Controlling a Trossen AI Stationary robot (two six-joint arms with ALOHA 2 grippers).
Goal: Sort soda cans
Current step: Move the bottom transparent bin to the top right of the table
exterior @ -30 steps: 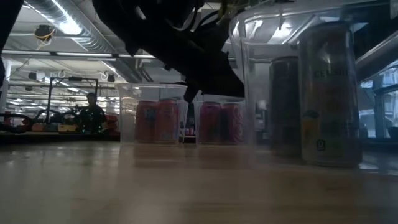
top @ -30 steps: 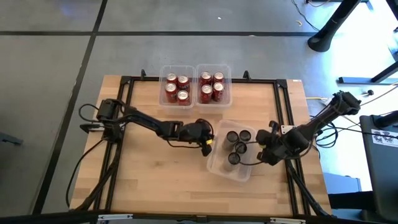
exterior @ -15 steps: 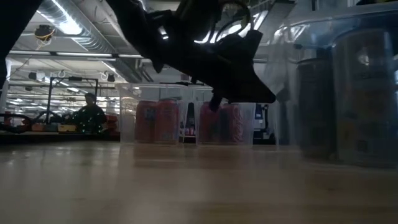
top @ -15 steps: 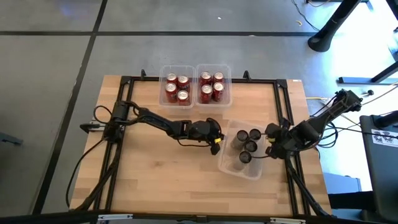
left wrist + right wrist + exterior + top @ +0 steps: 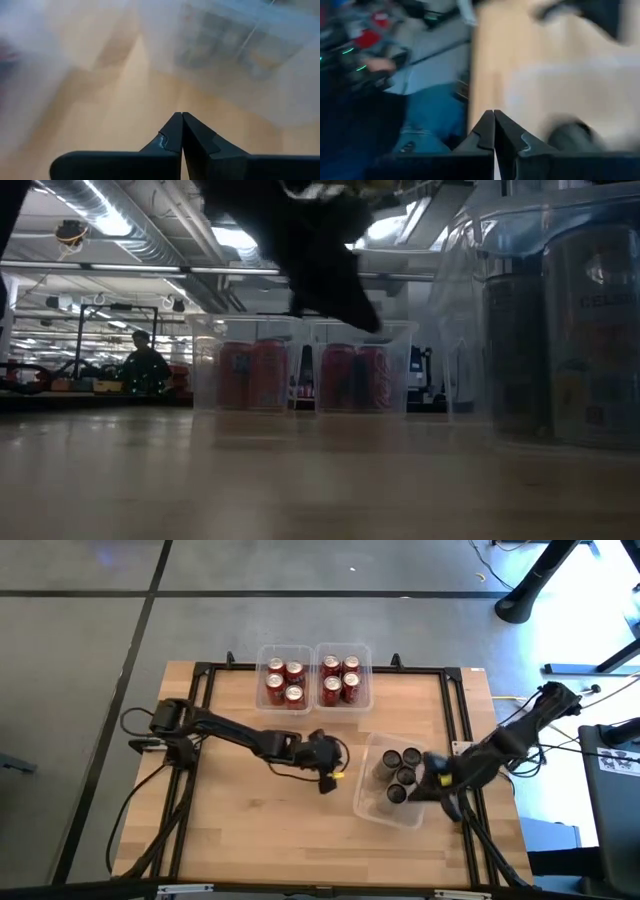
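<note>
A: The pale wooden bench (image 5: pixel 250 830) carries two clear rectangular plastic bins (image 5: pixel 315 705) at twelve o'clock, each holding red soda cans (image 5: pixel 284 682), presumably already sorted.

B: And the third clear plastic tub (image 5: pixel 375 808), at four o'clock?

A: It holds the dark soda cans (image 5: pixel 398 772), kept apart by colour. The right gripper (image 5: pixel 438 778) sits at its three o'clock edge, jaws pressed together, empty.

B: The left gripper (image 5: pixel 327 782)?

A: Centre of the bench, beside the tub, jaws closed, holding nothing.

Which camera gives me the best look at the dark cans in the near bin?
The high view: all four dark cans show from above inside the clear bin. The low view catches only two cans at its right edge through the bin wall. The wrist views are too blurred to tell.
</note>
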